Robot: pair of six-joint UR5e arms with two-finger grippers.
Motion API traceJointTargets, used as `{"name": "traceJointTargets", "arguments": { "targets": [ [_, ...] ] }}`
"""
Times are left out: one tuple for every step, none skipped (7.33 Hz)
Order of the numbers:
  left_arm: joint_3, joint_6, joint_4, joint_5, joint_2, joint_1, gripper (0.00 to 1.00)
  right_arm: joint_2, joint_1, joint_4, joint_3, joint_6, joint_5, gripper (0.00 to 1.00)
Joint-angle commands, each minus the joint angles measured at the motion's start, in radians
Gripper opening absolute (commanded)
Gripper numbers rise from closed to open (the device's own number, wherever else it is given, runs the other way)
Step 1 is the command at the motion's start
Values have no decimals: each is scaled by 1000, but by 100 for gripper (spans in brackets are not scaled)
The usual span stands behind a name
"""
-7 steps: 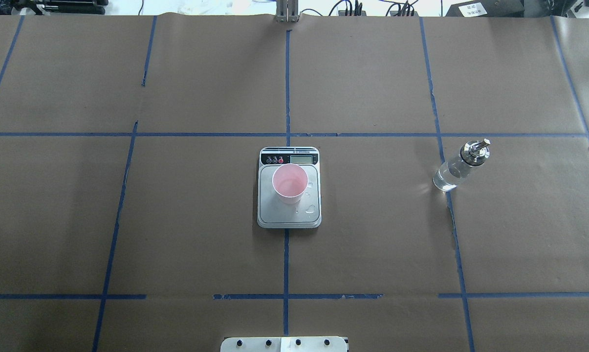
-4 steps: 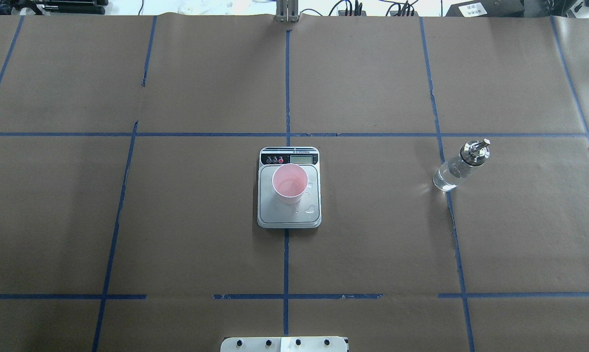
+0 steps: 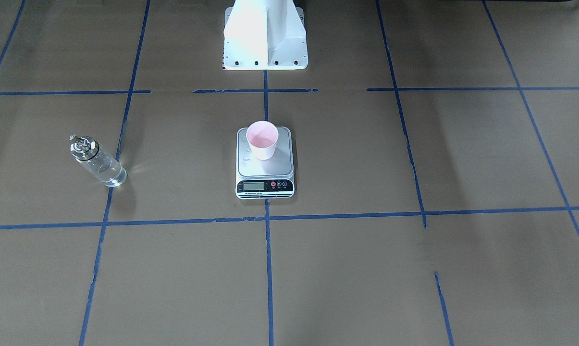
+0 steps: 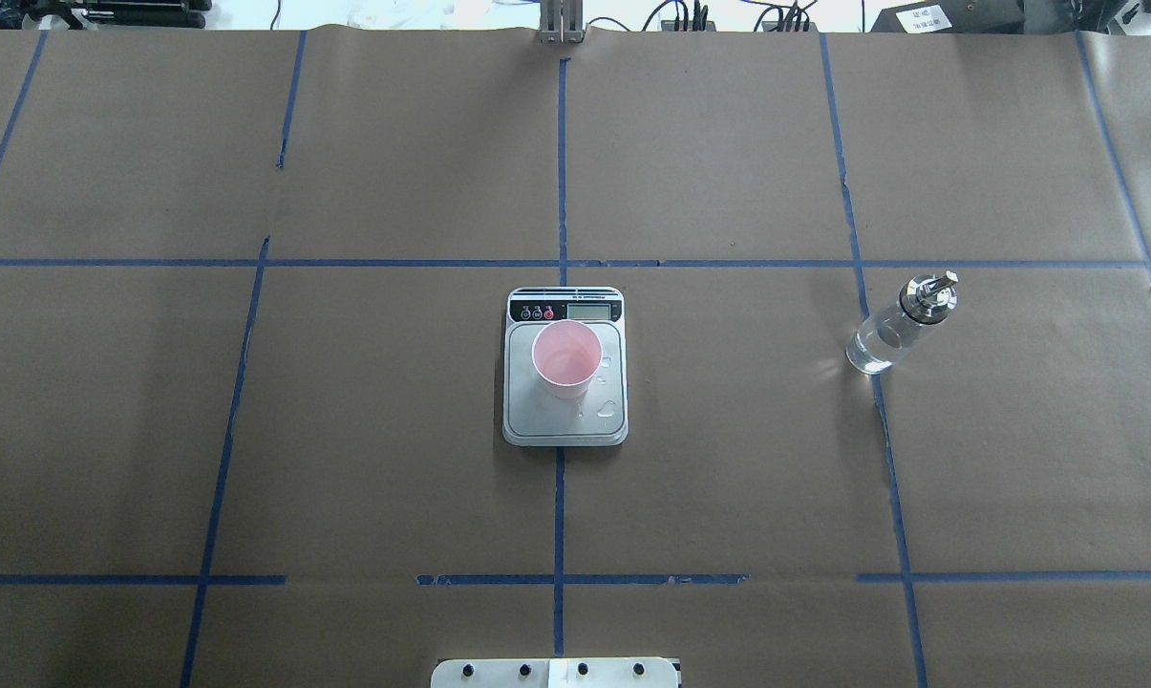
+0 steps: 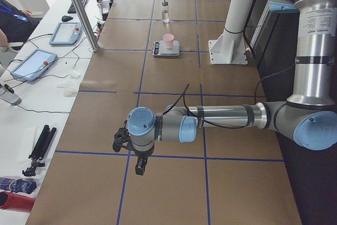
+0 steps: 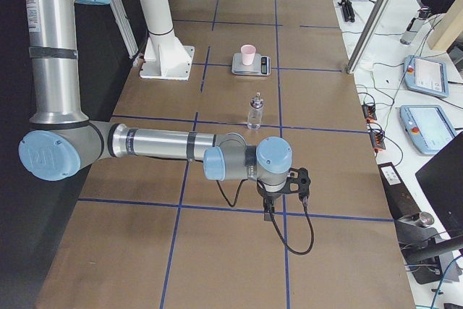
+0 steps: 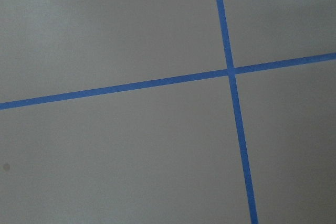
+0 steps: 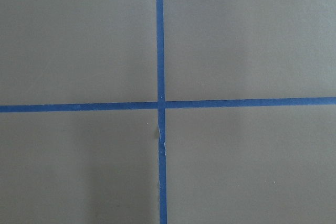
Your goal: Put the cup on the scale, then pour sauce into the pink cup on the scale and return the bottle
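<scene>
The pink cup (image 4: 566, 358) stands upright on the silver scale (image 4: 565, 425) at the table's middle, with a little clear liquid in its bottom. The glass bottle (image 4: 895, 330) with its metal spout stands upright and alone on the paper, far to the right in the overhead view; clear sauce (image 3: 104, 169) shows inside it. Neither gripper is near them. My left gripper (image 5: 138, 168) hangs over a tape crossing at the table's left end, my right gripper (image 6: 268, 211) over one at the right end. I cannot tell whether either is open or shut.
A few droplets (image 4: 608, 409) lie on the scale's platform beside the cup. The white robot base (image 3: 265, 38) stands at the table's near edge. Side benches hold tablets (image 5: 31, 64), cables and tools. A metal post (image 6: 369, 23) rises at the table's far edge.
</scene>
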Motion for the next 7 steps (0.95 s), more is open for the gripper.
{"name": "traceJointTargets", "arguments": {
  "targets": [
    [-2,-5,0,0,-2,-18,100,0,0,0,-2,2,-1,100],
    [-2,-5,0,0,0,-18,100,0,0,2,-2,4,-1,100],
    [-2,-6,0,0,1,-18,100,-1,0,0,-2,14,-1,100],
    [-2,-17,0,0,1,-18,100,-1,0,2,0,63,-1,100],
    [-2,-17,0,0,1,-18,100,-1,0,8,1,79,-1,100],
    [-2,-18,0,0,0,-18,100,0,0,10,0,80,-3,100],
    [-3,-18,0,0,0,-18,100,0,0,10,0,80,-1,100]
  ]
}}
